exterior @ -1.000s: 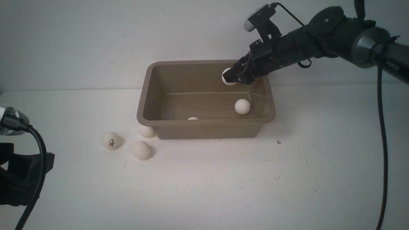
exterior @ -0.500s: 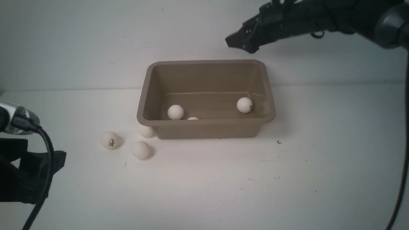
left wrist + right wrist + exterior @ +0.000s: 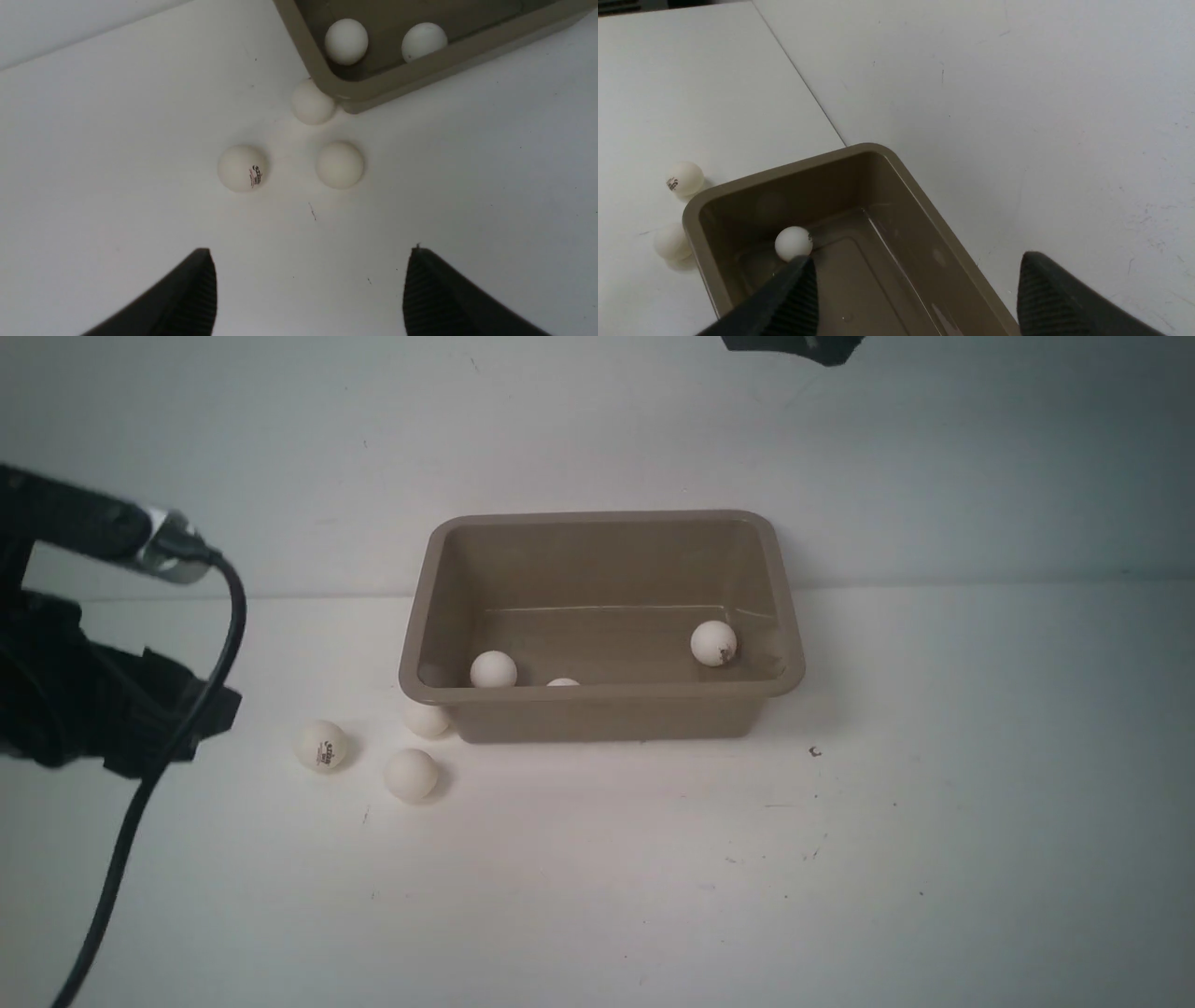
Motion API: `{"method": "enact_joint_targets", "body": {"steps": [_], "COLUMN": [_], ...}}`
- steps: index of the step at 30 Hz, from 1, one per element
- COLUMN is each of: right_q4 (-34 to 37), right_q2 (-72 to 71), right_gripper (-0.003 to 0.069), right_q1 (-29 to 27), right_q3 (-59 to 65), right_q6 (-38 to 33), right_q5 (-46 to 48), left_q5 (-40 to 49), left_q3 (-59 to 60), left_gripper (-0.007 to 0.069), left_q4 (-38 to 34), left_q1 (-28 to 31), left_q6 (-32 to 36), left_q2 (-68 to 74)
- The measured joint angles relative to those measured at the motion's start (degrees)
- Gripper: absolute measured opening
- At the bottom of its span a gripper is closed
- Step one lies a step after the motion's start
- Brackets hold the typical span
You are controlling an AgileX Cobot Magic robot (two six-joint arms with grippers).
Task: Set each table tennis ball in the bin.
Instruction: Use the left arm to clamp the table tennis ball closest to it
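Hovering open and empty, the left end effector (image 3: 309, 252) is facing three small off-white matte balls (image 3: 339, 164) toward the counter's (image 3: 467, 196) left edge, beside the taupe plastic bin (image 3: 467, 51); an off-centre pinch could be sending one rolling away.

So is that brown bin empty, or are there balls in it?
Not empty: three balls sit inside the bin; three more lie outside on the table.

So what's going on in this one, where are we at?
Three table tennis balls lie in the taupe bin. Three more sit on the table by its near left corner. The left gripper is open, facing those. The right gripper hangs open and empty over the bin.
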Motion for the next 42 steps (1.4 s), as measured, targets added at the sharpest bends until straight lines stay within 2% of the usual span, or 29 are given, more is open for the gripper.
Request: {"method": "enact_joint_targets", "body": {"steps": [3, 5, 10, 13, 18, 19, 21, 24, 34, 42], "right_q4": [-1.21, -1.87, -2.42, -2.52, -2.57, -2.57, -2.57, -2.57, -2.63, -2.63], "right_q2": [-0.13, -0.13, -0.13, -0.13, -0.13, -0.13, -0.13, -0.13, -0.13, -0.13], "right_gripper": [0.0521, 0.0521, 0.0521, 0.0521, 0.0521, 0.0521, 0.0521, 0.0521, 0.0521, 0.0521], "right_q1": [0.0, 0.0, -0.12, -0.29, -0.63, -0.63, -0.63, -0.69, -0.69, -0.69], "right_q3": [0.0, 0.0, 0.0, 0.0, 0.0, 0.0, 0.0, 0.0, 0.0, 0.0], "right_q6": [1.06, 1.98, 2.68, 2.92, 3.03, 3.03, 3.03, 3.03, 3.03, 3.03], "right_q5": [0.89, 1.08, 1.91, 2.09, 2.15, 2.15, 2.15, 2.15, 2.25, 2.38], "left_q5": [4.87, 6.77, 7.27, 7.32, 7.38, 7.69, 8.9, 10.2, 6.79, 5.89], "left_q3": [-6.82, -10.43, -14.97, -16.13, -16.58, -16.63, -16.65, -16.7, -18.28, -22.19], "left_gripper": [0.0479, 0.0479, 0.0479, 0.0479, 0.0479, 0.0479, 0.0479, 0.0479, 0.0483, 0.0521], "left_q4": [2.05, 2.51, 1.28, -0.05, -9.77, -15.01, -20.25, -24.1, -24.77, -24.71], "left_q1": [0.0, 0.0, 0.61, 2.68, 7.51, 8.92, 10.1, 10.91, 10.9, 10.9], "left_q6": [0.74, 3.49, 10.9, 12.34, 18.39, 22.52, 26.1, 30.45, 32.44, 32.44], "left_q2": [4.06, 6.67, 12.27, 15.98, 23.64, 26.97, 29.7, 34.08, 43.75, 47.65]}}
